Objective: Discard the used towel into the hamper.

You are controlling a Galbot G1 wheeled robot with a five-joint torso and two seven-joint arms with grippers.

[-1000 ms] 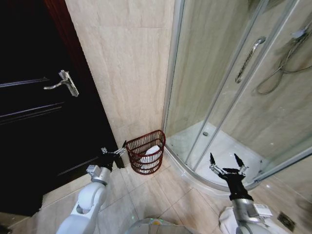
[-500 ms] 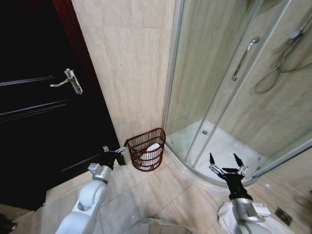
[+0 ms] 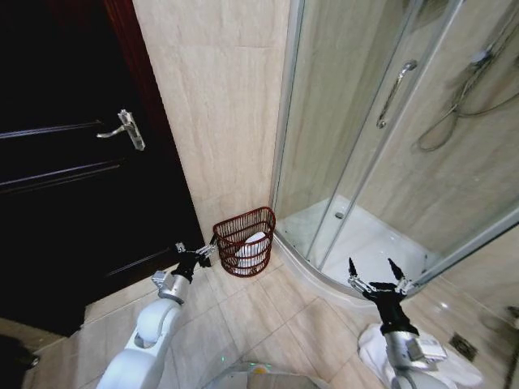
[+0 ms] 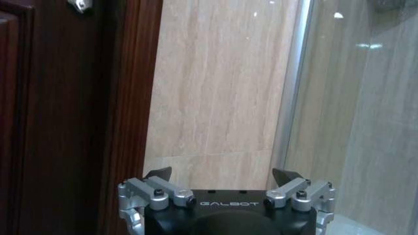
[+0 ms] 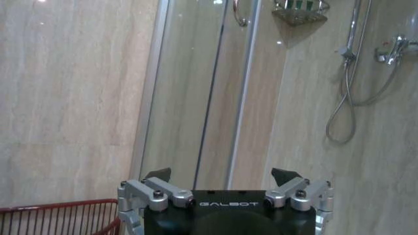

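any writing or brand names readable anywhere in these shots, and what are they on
"GALBOT" on the black body of the left claw, in the left wrist view.
"GALBOT" on the black body of the right claw, in the right wrist view.
The bottles in the shower caddy are too small to read.
No other text is legible on the door, walls, hamper or shower.

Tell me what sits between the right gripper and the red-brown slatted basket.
In the head view, bare beige floor tile and the shower's curved white curb separate the right gripper from the basket.
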